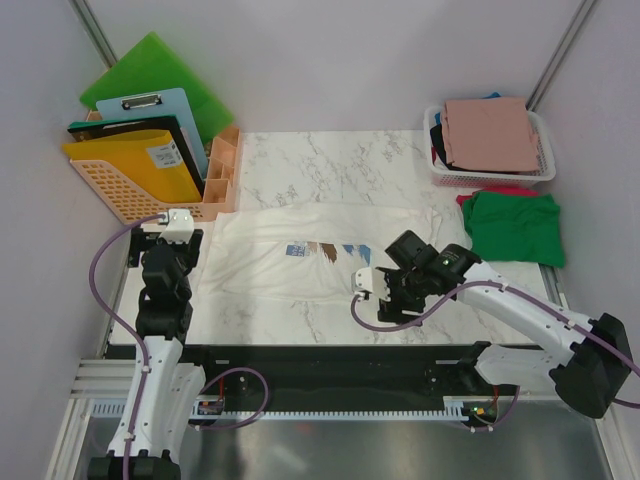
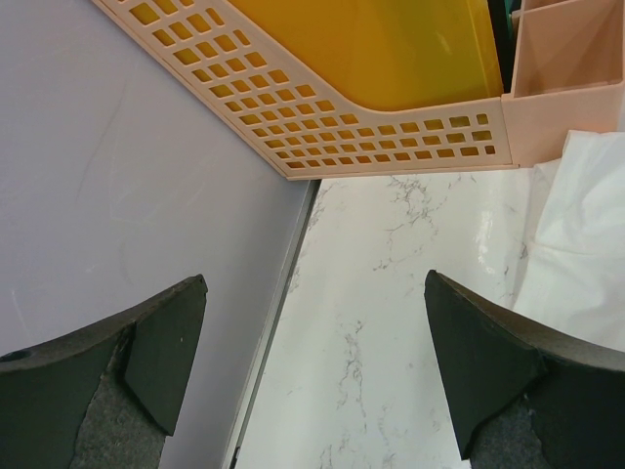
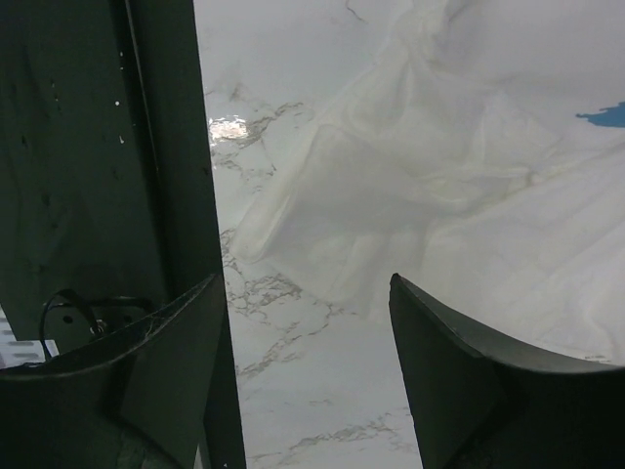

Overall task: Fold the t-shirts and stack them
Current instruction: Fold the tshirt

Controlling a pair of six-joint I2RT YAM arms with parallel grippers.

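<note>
The white t-shirt [image 1: 320, 255] lies partly folded across the middle of the table [image 1: 330, 160], its near hem just under my right gripper [image 3: 308, 376], whose jaws stand apart with nothing between them. My left gripper [image 2: 312, 376] hangs wide open near the shirt's left end, empty too. The cloth looks light, limp and thin. I'd pinch it at the hem corners or shoulders, since a mid-panel grab would likely sag and bunch.

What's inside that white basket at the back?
A pink shirt on top, black cloth and blue cloth peeking out beneath. Whatever else lies under is covered.
</note>
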